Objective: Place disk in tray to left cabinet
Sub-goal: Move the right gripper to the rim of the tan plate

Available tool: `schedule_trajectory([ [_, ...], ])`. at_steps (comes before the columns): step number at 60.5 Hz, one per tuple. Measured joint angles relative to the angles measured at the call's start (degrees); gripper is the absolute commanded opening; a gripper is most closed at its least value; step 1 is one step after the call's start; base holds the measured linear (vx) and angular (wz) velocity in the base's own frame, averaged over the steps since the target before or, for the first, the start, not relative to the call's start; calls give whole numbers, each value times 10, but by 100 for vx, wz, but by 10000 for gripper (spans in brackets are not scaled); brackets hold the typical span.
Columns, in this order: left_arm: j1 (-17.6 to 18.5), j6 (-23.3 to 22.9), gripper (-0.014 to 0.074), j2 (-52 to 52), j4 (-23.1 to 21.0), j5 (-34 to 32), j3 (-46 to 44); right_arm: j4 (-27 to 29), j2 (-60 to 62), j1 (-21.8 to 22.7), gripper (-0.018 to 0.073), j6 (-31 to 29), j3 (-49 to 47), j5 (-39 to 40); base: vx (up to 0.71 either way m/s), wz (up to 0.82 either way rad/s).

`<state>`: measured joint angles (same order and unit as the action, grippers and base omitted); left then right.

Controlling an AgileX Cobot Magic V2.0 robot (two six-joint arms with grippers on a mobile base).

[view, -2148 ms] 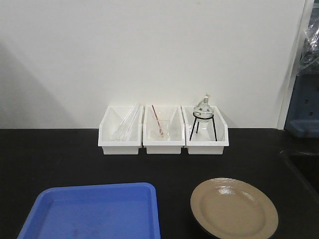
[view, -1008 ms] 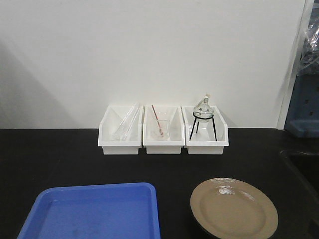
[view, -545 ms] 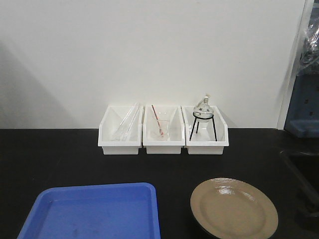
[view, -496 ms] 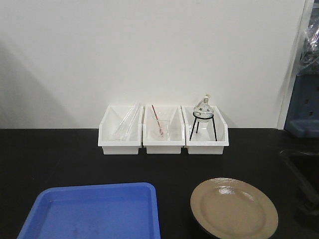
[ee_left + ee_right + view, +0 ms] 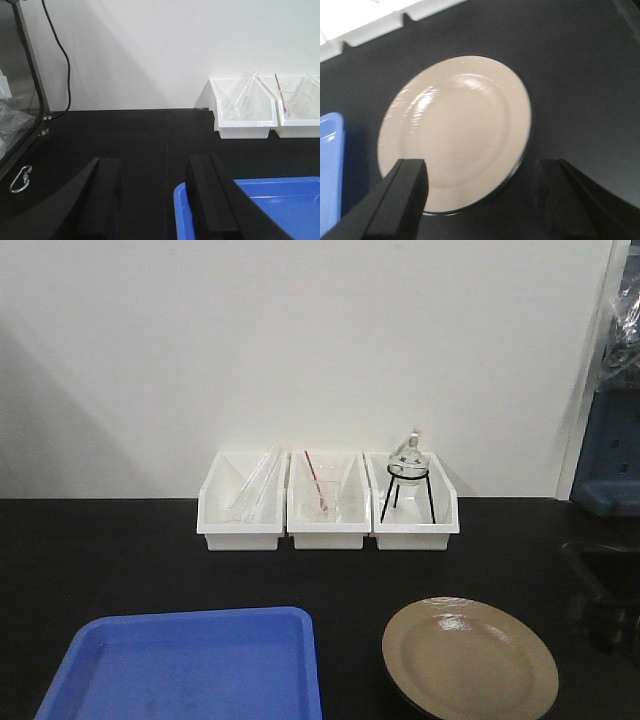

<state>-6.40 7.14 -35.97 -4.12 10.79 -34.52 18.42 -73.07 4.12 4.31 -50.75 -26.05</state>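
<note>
The disk point(image 5: 468, 660), tan inside with a black rim, lies flat on the black counter at the front right. The blue tray point(image 5: 190, 665) sits to its left, with nothing in it. My right gripper point(image 5: 487, 200) hovers open to the right of the disk point(image 5: 455, 130), not yet over it. It shows as a dark blur point(image 5: 603, 615) in the front view. My left gripper point(image 5: 152, 200) is open and holds nothing, its right finger point(image 5: 210, 195) above the tray's corner point(image 5: 250, 205).
Three white bins point(image 5: 328, 502) holding glassware stand against the back wall. A sink edge point(image 5: 600, 550) is at the right. A grey-framed door point(image 5: 25, 100), seemingly the left cabinet's, with a carabiner point(image 5: 20, 179) at its foot, borders the counter's left end.
A dark blur, my right gripper, has come into the front view at the right edge and moved up beside the disk. Tray, disk and bins have not moved.
</note>
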Motion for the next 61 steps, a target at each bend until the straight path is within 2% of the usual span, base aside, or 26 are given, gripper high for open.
schedule_trajectory([
  [8, 0, 0, 437, 0, 0, 0, 0, 51, -69, 72, 516, -43, -66, -85, 0, 0],
  [15, 0, 0, 437, 0, 0, 0, 0, 136, -138, 109, 516, -141, -89, -119, 0, 0],
  [28, 0, 0, 437, 0, 0, 0, 0, 307, -231, 116, 516, -288, -91, -102, 0, 0],
  [35, 0, 0, 437, 0, 0, 0, 0, 370, -266, 116, 516, -346, -93, -85, 0, 0],
  [43, 0, 0, 437, 0, 0, 0, 0, 404, -302, 116, 516, -376, -96, -76, 0, 0],
  [61, 0, 0, 437, 0, 0, 0, 0, 419, -378, 116, 511, -385, -148, -81, 0, 0],
])
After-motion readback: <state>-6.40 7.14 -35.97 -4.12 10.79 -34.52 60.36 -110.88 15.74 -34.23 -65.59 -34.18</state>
